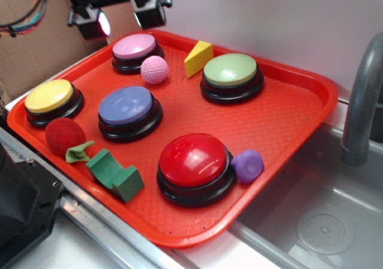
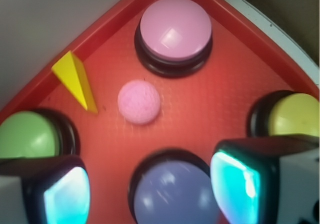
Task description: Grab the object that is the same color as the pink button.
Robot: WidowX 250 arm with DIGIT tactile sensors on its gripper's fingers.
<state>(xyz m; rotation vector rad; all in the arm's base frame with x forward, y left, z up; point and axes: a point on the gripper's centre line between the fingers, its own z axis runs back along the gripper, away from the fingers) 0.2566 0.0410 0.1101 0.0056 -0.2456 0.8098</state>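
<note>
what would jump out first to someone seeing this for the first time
The bright red tray with five big dome buttons: the red button largest, at the near edge. At the far corner, a small pink ball sits beside the pink button, with the open tool hanging above them.

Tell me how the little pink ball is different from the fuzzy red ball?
The pink ball is smaller and paler than the red ball. The pink ball has a bumpy, knitted-looking surface; the red ball looks fuzzy. The pink ball sits beside the pink button at the far end of the tray; the red ball sits by the yellow button. Both are round and rest on the tray.
</note>
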